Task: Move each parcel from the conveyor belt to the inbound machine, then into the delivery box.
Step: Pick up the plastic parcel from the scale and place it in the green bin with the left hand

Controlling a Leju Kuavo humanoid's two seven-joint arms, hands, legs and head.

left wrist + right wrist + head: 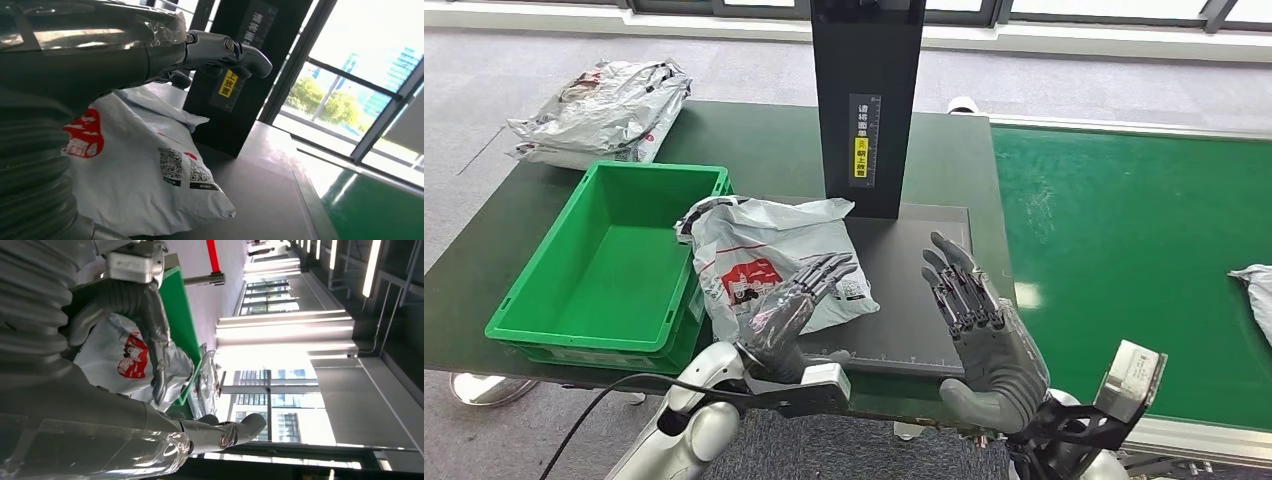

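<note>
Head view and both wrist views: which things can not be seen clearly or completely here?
- Parcel on the inbound machine: the left hand covers its lower part in the head view, so contact is unclear.
- Parcel on the conveyor belt: the second parcel is cut off by the head view's right edge.
- Label text: too small to read in the left wrist view.
- Right hand: it blocks much of the right wrist view.

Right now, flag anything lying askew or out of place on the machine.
The white parcel lies crooked on the inbound machine's dark platform, its upper left end hanging over the rim of the green delivery box. The left hand is moving over it; the right hand is open beside it.
</note>
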